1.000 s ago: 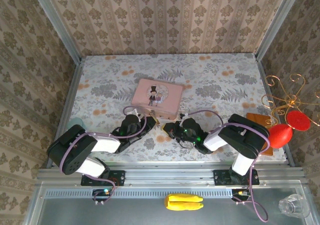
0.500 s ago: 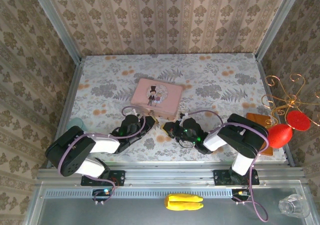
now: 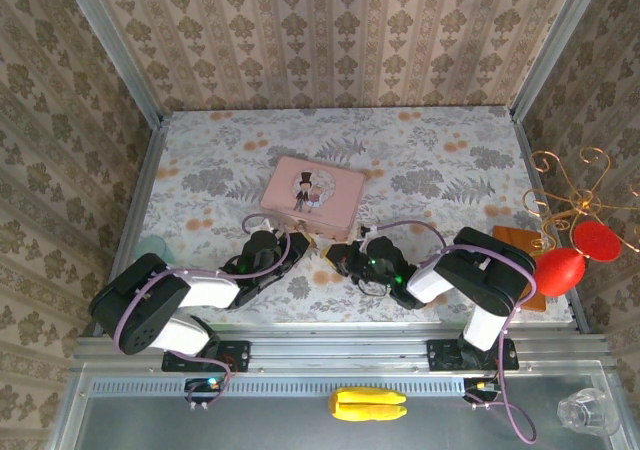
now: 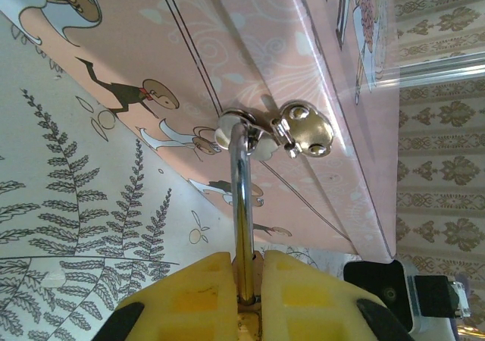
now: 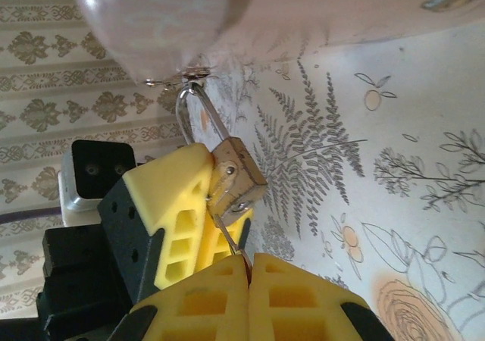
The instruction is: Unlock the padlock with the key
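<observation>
– Top external: any sight of the padlock (image 5: 239, 176)?
– Barely. Lost between the left claw (image 3: 296, 242) and the right claw (image 3: 336, 256), just in front of the near edge of the pink tin (image 3: 313, 192). Too small to make out from up there.

– Clearer on the right wrist?
– Much. Brass body tilted, hooked by its shackle (image 4: 241, 204) through the tin's clasp (image 4: 299, 129), touching a yellow finger (image 5: 170, 197) of the left claw. Thin key (image 5: 229, 236) running from the bottom of the body down into the right claw, pinched tight between closed fingertips. Head of the key hidden inside that pinch. Tin blurred at the top of the frame.

– And the left wrist?
– Left claw clamped on the padlock. Only the silvery shackle plain to see, rising from between the two fingers (image 4: 204, 288) to the clasp. Body almost wholly buried in the grip and cut off at the lower edge of the frame.

– Room to move?
– Tight ahead, with the tin's side wall just beyond both claws. Bare counter (image 3: 440, 170) behind the tin up to the far wall (image 3: 340, 40), and more to either side. At the right edge, an orange board (image 3: 520, 242) and red ornaments (image 3: 560, 267) on a gold wire stand (image 3: 565, 195), well apart from the padlock. Metal rail (image 3: 330, 342) along the near edge, by the arm bases.
</observation>
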Motion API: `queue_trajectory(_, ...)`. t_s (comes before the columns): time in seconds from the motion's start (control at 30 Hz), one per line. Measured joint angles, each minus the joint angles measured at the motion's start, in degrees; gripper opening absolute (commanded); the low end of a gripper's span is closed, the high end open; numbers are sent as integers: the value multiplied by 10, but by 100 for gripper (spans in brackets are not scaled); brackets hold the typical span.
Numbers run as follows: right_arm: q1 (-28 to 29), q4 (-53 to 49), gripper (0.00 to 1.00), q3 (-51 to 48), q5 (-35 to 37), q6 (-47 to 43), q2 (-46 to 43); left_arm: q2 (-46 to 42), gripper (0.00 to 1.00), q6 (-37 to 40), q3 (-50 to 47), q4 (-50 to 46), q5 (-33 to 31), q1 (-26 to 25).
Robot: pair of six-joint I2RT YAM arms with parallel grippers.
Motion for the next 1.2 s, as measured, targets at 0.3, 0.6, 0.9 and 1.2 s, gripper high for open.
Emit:
queue_trajectory(0.3,1,22,0,-10,0,11,19,2,0,-4,0,2,0,-1)
queue_trajectory(0.6,1,39,0,-10,0,20,39,7,0,-9,0,6,-10,-14)
queue_trajectory(0.9,1,40,0,-10,0,26,39,14,0,-13,0,16,-10,-18)
queue_trajectory(1.2,2,51,0,-12,2,28,39,27,0,-13,0,35,-10,-19)
